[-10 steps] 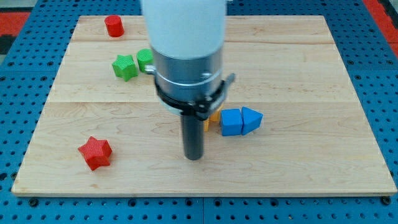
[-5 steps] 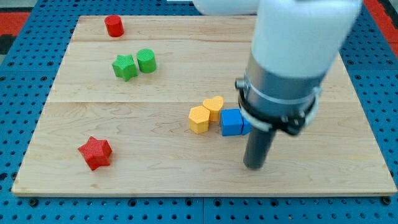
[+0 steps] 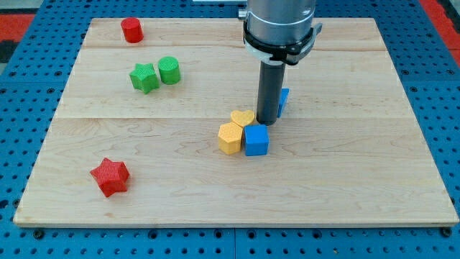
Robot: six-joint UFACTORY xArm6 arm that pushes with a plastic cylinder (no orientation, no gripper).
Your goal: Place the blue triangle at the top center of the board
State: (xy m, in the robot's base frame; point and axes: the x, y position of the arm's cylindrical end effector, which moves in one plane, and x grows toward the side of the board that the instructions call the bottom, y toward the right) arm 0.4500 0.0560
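Observation:
The blue triangle (image 3: 284, 101) sits near the board's middle, mostly hidden behind my rod; only its right edge shows. My tip (image 3: 267, 121) rests on the board against the triangle's lower left side. A blue cube (image 3: 256, 139) lies just below the tip. A yellow heart (image 3: 242, 118) and a yellow hexagon (image 3: 230, 138) touch the cube on its left.
A green star (image 3: 144, 77) and a green cylinder (image 3: 169, 70) sit at the upper left. A red cylinder (image 3: 131, 30) is near the top left corner. A red star (image 3: 110, 176) is at the lower left. The wooden board (image 3: 359, 180) lies on a blue pegboard.
My tip swung from lower right of the blocks up to the triangle. The blue triangle moved up and away from the blue cube, and the cube shifted left against the yellow blocks.

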